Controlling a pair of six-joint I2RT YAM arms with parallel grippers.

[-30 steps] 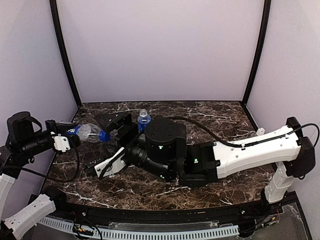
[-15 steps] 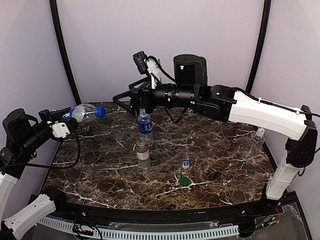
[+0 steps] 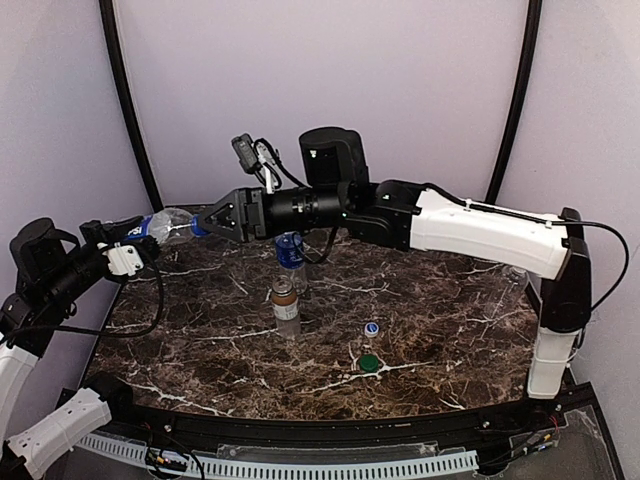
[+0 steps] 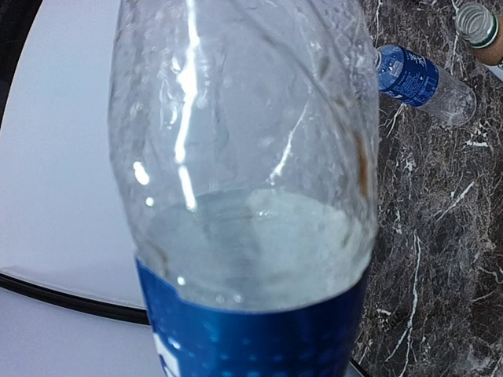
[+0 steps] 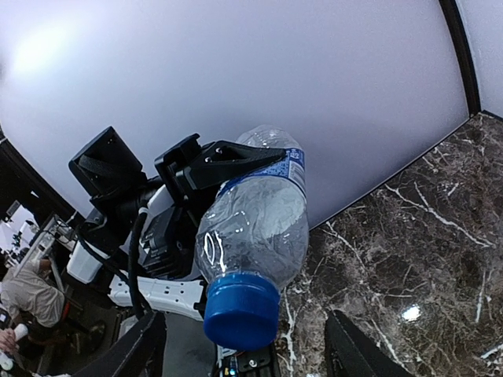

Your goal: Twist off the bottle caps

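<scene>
My left gripper [image 3: 128, 238] is shut on a clear bottle [image 3: 165, 226] with a blue label, held sideways above the table's left edge. The bottle [image 4: 244, 157] fills the left wrist view and hides the fingers. Its blue cap [image 5: 240, 310] points right, at my right gripper [image 3: 205, 222]. That gripper [image 5: 244, 334] is open, with a dark finger on each side of the cap and a gap on both sides. A blue-and-white cap [image 3: 371, 328] and a dark green cap [image 3: 369, 363] lie loose on the table.
A blue-labelled bottle [image 3: 289, 250] stands mid-table behind a short brown bottle [image 3: 285, 305]; both also show in the left wrist view, the blue-labelled bottle [image 4: 416, 75] and the brown bottle [image 4: 481, 27]. The right arm [image 3: 480, 235] spans the table above them. Pale walls close the back and sides.
The right arm turned its gripper and moved a short way to the held bottle's cap. Its jaws have narrowed around the cap. The left arm kept the bottle nearly still.
</scene>
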